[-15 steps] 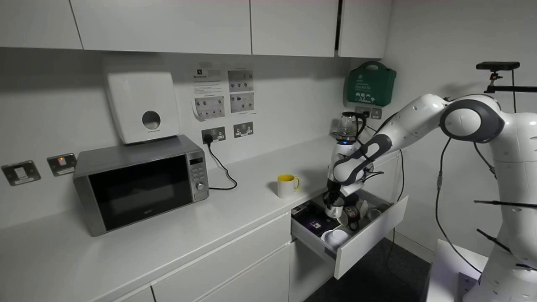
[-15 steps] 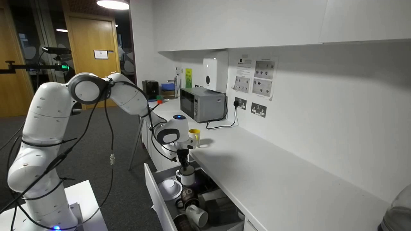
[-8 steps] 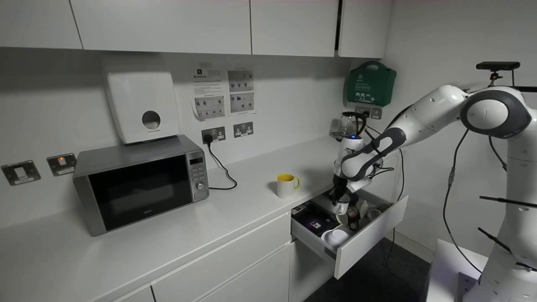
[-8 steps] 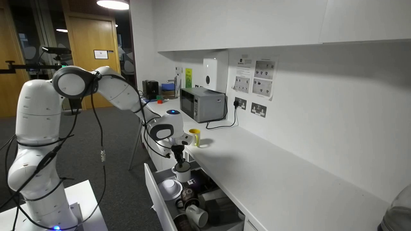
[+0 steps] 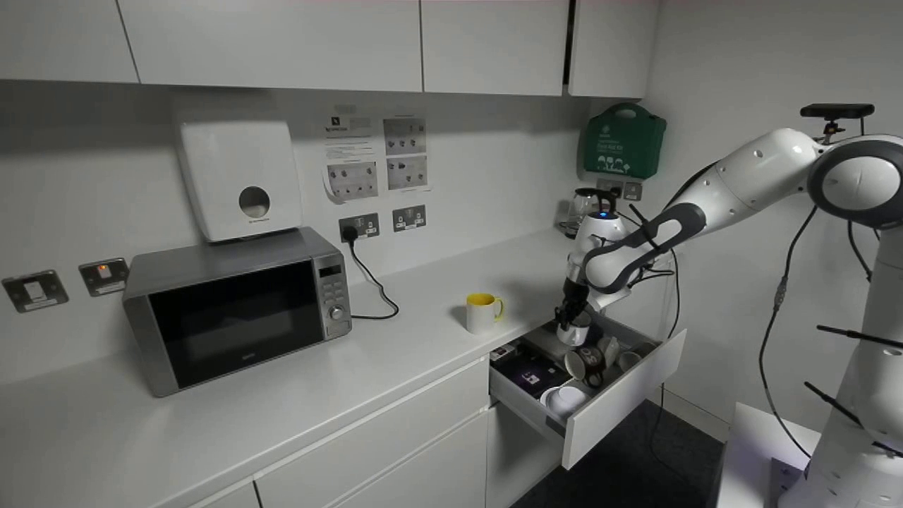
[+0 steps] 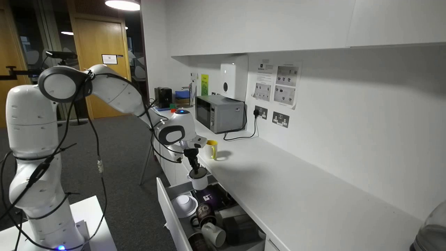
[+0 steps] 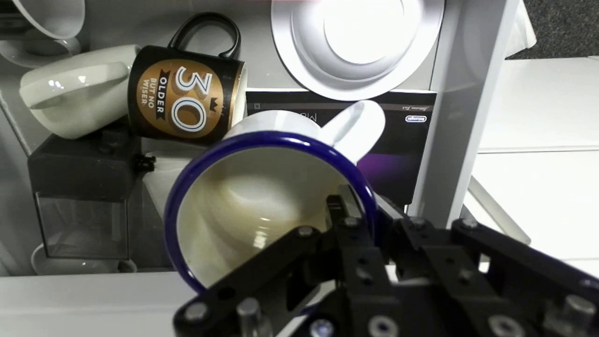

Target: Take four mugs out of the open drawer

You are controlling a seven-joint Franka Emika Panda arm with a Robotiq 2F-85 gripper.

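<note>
The gripper is pinched almost fully together on the wall of a white mug at its blue rim, one tip inside and one outside. That mug hangs just below it, nearly upright. Both sit higher than a second ago and a little nearer the robot's base, so more of the black box shows underneath. This looks like the lift-out, though whether the mug's bottom clears the edge of the drawer I cannot tell.

Lower down, off to one side of the gripper, a dark "30" mug lies beside a cream mug, with another dark mug past them. Toward the drawer front is an upturned cup on a saucer.

Farthest, on the gripper's microwave side, the yellow-lined mug stands upright on the counter. If it counts, the held mug would make two of four. Gripped at one side, it could swing if knocked, so rising straight before crossing seems wise.
</note>
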